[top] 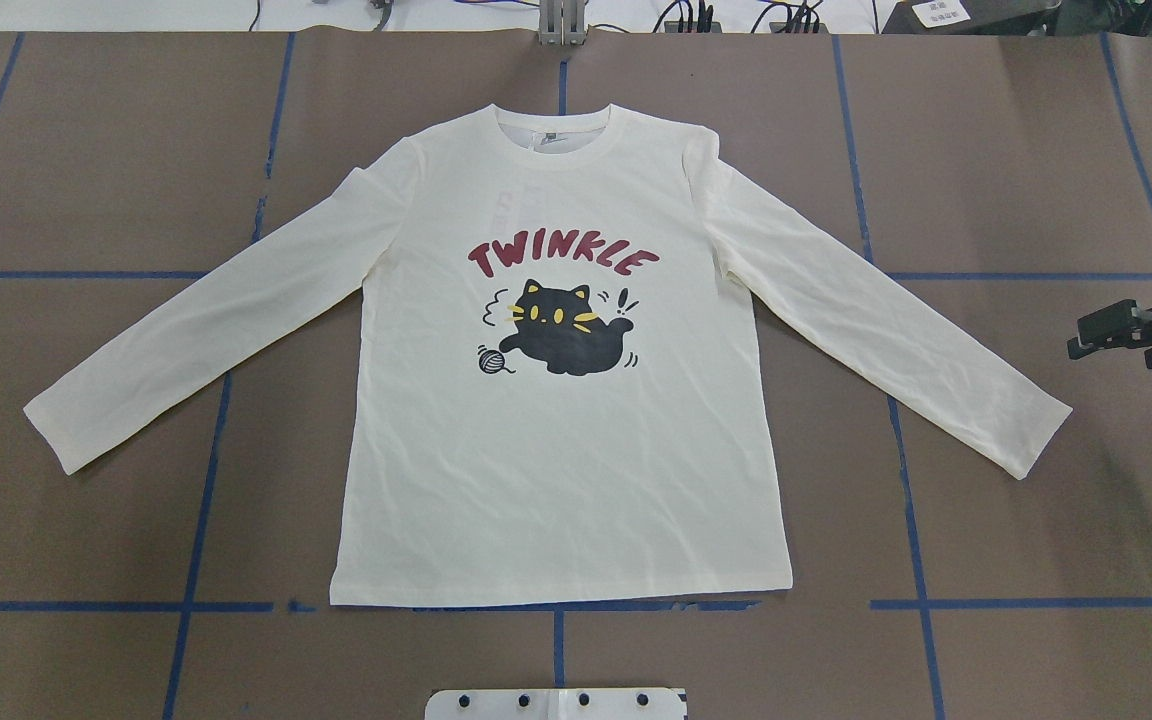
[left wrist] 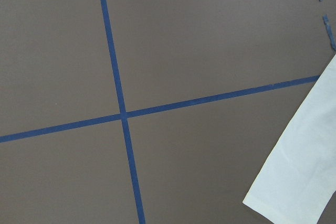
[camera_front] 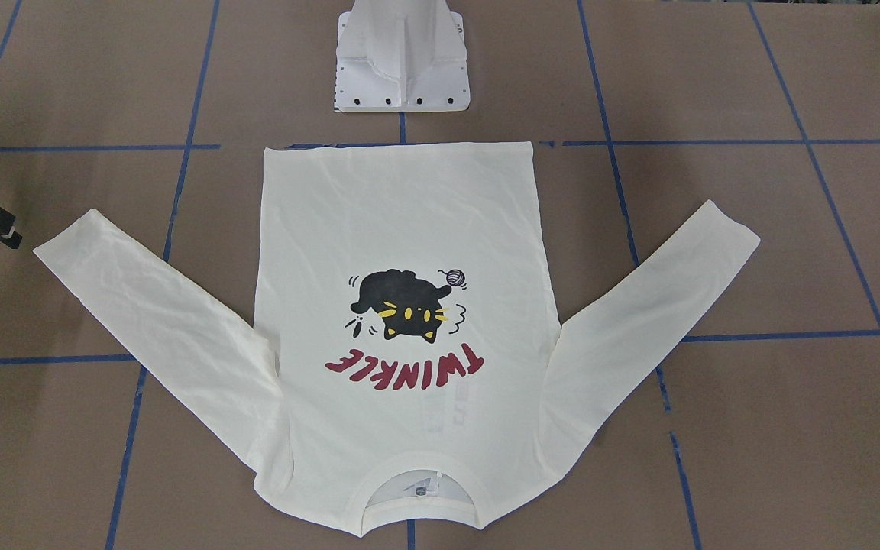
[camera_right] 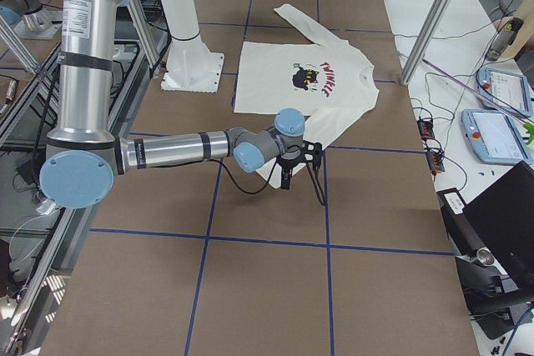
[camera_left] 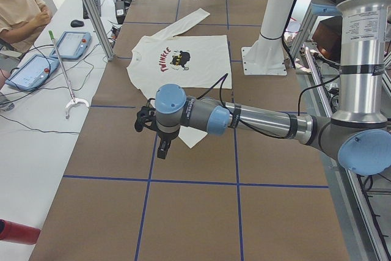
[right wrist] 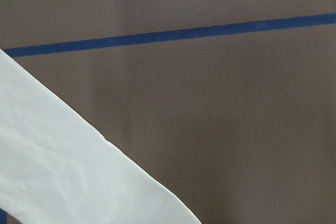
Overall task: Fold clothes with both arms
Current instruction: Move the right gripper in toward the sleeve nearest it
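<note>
Brown-papered and taped in blue, the bench point(top: 86, 150) carries the shirt point(top: 566, 480) flat at its middle, print up, sleeves point(top: 206, 330) spread; seemingly no fold is made yet. The left gripper point(camera_left: 163, 150) and right gripper point(top: 1096, 335) hover near the sleeve ends without cloth. Both are parted, and no container shows.

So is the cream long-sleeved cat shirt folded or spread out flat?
Spread flat, not folded. The cream long-sleeved shirt lies print-up, its sleeves stretched out to either side, with collar and hem both fully showing.
</note>
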